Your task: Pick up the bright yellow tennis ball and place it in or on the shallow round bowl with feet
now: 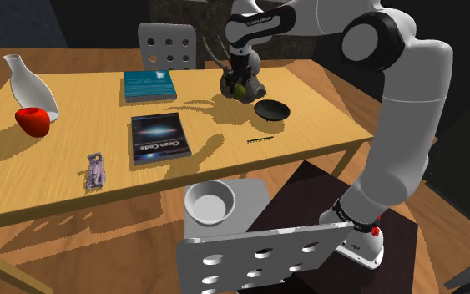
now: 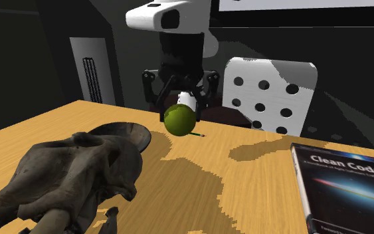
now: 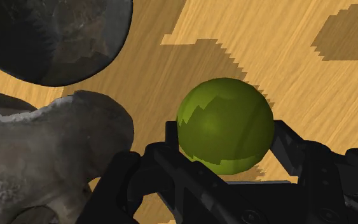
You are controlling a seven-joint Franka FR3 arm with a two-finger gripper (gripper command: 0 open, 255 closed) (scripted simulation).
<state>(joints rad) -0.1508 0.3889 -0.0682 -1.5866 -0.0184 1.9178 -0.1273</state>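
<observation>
The tennis ball (image 2: 180,119) is olive yellow-green and is held up in the air above the wooden table (image 1: 74,209). My black gripper (image 2: 180,112) comes straight down over it, and its fingers (image 3: 171,137) press on both sides of the ball (image 3: 225,124). In the shoulder view the ball (image 1: 240,89) peeks out under the gripper (image 1: 240,83). The shallow round bowl (image 1: 272,109) is dark and stands on the table a short way toward the shoulder view's right of the gripper.
A grey stone elephant figure (image 2: 79,173) stands right beside the ball (image 3: 44,146). Two books (image 1: 159,138) (image 1: 149,85), a white vase (image 1: 28,83), a red apple (image 1: 32,121) and a small packet (image 1: 97,169) lie further left. A white chair (image 2: 272,93) backs the far edge.
</observation>
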